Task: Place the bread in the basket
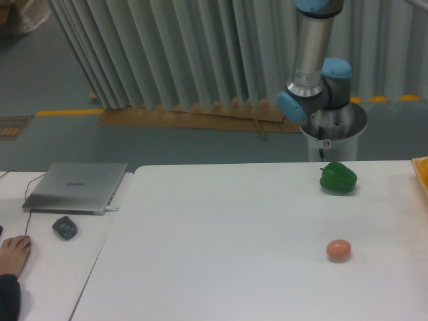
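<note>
The bread is out of view. Only a yellow-orange sliver of the basket (422,172) shows at the right edge of the white table (221,247). The arm's lower links and grey base (332,127) stand behind the table at the upper right, rising out of the frame. My gripper is not in view.
A green bell pepper (338,178) sits near the table's far right. A small orange-brown egg (338,250) lies in front of it. On the left desk are a closed laptop (77,186), a dark mouse (64,227) and a person's hand (12,257).
</note>
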Tool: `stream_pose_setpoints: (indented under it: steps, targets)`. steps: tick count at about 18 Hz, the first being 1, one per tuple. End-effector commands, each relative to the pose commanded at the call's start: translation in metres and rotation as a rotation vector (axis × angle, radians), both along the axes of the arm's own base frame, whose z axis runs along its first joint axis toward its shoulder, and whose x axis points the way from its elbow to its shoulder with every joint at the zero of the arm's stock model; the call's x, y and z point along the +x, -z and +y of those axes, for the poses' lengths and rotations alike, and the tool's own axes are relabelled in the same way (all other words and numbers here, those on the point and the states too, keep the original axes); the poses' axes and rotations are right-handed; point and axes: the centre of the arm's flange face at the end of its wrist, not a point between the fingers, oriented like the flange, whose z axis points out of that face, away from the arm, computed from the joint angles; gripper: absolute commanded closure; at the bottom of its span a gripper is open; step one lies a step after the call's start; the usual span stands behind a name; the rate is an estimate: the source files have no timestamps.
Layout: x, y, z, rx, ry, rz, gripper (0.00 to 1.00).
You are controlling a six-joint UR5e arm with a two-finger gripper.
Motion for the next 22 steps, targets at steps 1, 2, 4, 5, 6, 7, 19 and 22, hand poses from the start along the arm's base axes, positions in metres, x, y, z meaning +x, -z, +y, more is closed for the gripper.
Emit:
stream_pose_setpoints:
  steps: [1,2,4,5,6,7,19,22]
  targets:
    - [0.001,-0.001,0.001,0.0,0.0,0.002,0.0]
    - [0.003,-0.003,0.005,0.002,0.004,0.005,0.0]
    - [0.009,-0.01,0.02,0.007,-0.041,0.024,0.0]
    - [0.011,-0.01,0.025,0.015,-0.05,0.022,0.0]
    - [0.011,-0.01,0.026,0.025,-0.053,0.019,0.0]
    - [0.012,-0.01,0.027,0.041,-0.055,0.014,0.0]
    - [0.014,-0.019,0.038,0.067,-0.044,0.059,0.0]
    - [0.016,-0.02,0.043,0.075,-0.078,0.06,0.0]
